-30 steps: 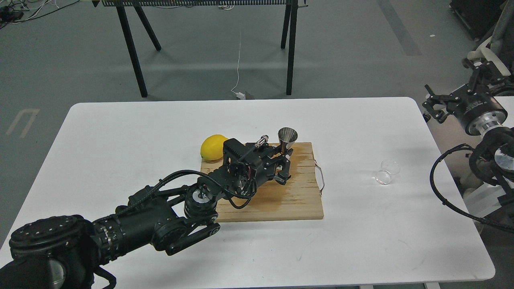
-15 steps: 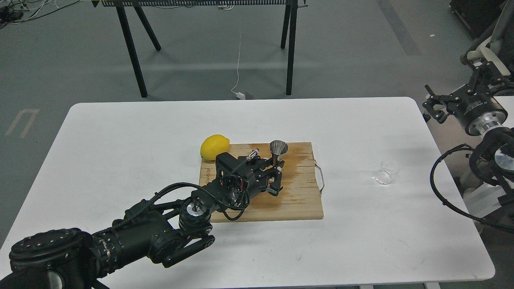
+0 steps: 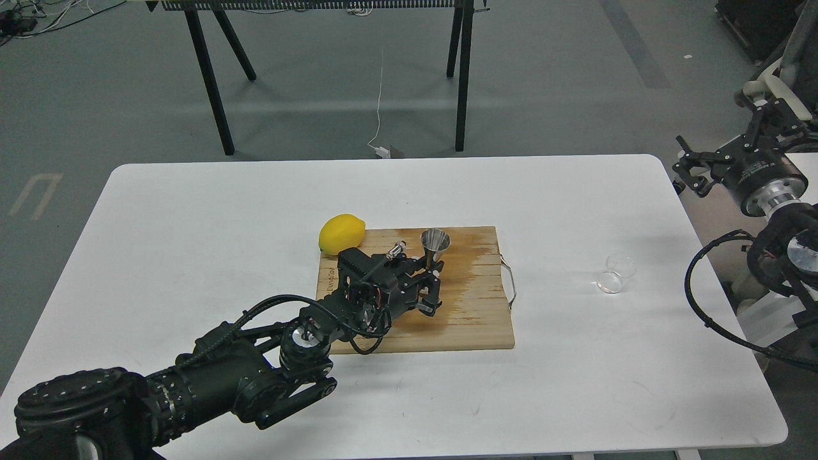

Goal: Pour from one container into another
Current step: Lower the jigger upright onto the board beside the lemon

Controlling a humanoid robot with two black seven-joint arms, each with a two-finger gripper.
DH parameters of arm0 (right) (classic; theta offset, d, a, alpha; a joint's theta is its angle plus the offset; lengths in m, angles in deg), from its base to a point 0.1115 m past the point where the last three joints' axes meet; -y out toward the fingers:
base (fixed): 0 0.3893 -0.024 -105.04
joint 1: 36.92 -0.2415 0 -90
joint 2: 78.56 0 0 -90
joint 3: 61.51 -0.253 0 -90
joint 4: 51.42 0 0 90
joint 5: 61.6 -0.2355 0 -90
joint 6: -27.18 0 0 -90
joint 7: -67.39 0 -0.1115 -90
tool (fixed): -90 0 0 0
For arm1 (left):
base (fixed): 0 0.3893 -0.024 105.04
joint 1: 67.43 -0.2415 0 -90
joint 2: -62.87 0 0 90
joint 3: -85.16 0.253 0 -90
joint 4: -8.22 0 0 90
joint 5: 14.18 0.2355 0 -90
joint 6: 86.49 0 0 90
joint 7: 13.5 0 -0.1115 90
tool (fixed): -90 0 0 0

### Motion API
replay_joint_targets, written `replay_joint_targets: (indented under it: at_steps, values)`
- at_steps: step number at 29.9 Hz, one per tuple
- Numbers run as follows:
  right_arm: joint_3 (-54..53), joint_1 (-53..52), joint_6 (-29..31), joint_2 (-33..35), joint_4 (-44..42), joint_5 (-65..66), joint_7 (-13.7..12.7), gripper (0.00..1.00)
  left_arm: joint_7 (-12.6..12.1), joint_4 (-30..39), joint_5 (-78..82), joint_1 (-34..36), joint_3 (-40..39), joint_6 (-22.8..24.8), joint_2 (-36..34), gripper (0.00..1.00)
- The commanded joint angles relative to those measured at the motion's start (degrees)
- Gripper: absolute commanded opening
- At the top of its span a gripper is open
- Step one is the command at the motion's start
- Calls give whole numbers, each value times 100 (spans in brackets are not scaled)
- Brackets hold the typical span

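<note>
Head view: my left gripper (image 3: 429, 285) is clamped on the jigger (image 3: 434, 245) at its waist, upright over the cutting board (image 3: 476, 313); glass cup (image 3: 615, 273) lies well apart on the table (image 3: 192, 211) near my idle right gripper (image 3: 689, 167), which is wide open. Looks like the positioning step; next the right arm must fetch the cup. Since the earlier frames the jigger has come lower and toward me.

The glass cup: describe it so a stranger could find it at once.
Start at the white table and pass right of the wooden cutting board. The glass cup lies alone near the right edge, small, clear and colourless, unlike the shiny metal jigger or yellow lemon.
</note>
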Motion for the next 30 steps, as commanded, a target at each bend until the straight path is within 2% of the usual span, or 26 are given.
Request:
replay_joint_targets:
  at_steps: [1, 6, 17, 27, 30]
  values:
    - [0, 0, 1, 0, 0, 0, 0, 99, 27, 0, 0, -9, 3, 0, 0, 31]
    - [0, 0, 1, 0, 0, 0, 0, 99, 36, 0, 0, -36, 3, -61, 0, 43]
    - [0, 0, 1, 0, 9, 0, 0, 99, 45, 8, 0, -71, 3, -123, 0, 61]
    - [0, 0, 9, 0, 0, 0, 0, 99, 89, 8, 0, -71, 12, -114, 0, 87]
    - [-9, 0, 9, 0, -9, 0, 0, 99, 106, 8, 0, -71, 12, -114, 0, 97]
